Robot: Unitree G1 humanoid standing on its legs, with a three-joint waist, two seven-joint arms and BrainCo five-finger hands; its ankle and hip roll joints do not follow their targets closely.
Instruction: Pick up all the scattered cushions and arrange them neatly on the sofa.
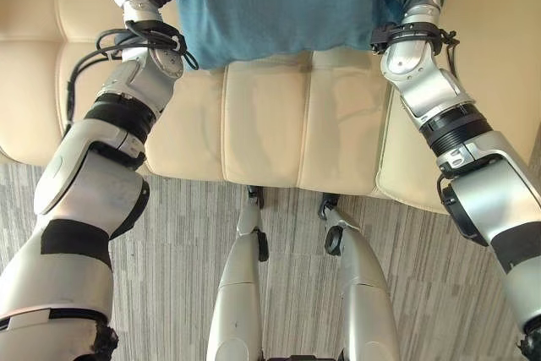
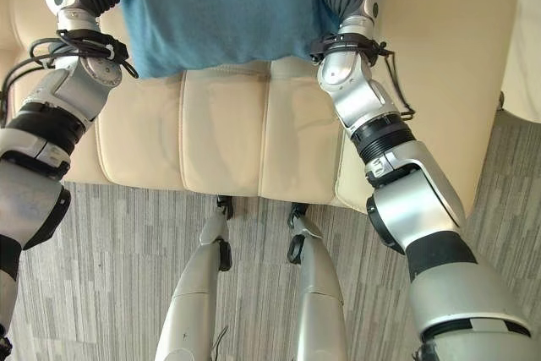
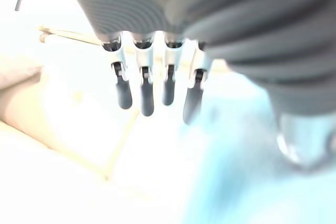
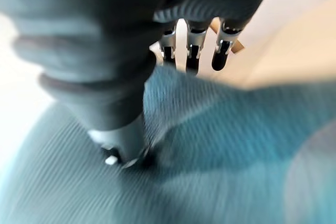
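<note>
A: Largest first: cream sofa (image 1: pixel 279 133), spanning the far half of the scene, seat panels running left to right, grey plank floor (image 1: pixel 186 243) at the near side.

B: Next, teal cushion (image 1: pixel 279 6): held over the far seat against the backrest, between both hands. Long axis apparently left to right, parallel to the sofa back; broad face toward the camera, lower edge hanging just above the seat. Top edge cut off, so full shape not readable.

A: Left hand (image 3: pixel 152 77) at the left edge of the cushion: fingers (image 3: pixel 146 95) straight and apart, flat beside the fabric, clamped on nothing.

B: Right hand (image 4: pixel 105 77) at the right edge: fingers (image 4: pixel 192 51) extended over the teal cloth; thumb lost in the fabric, so pinch or press not determinable.

A: For the step in hand: open both hands and let go of the cushion, long axis aligned with backrest.
</note>
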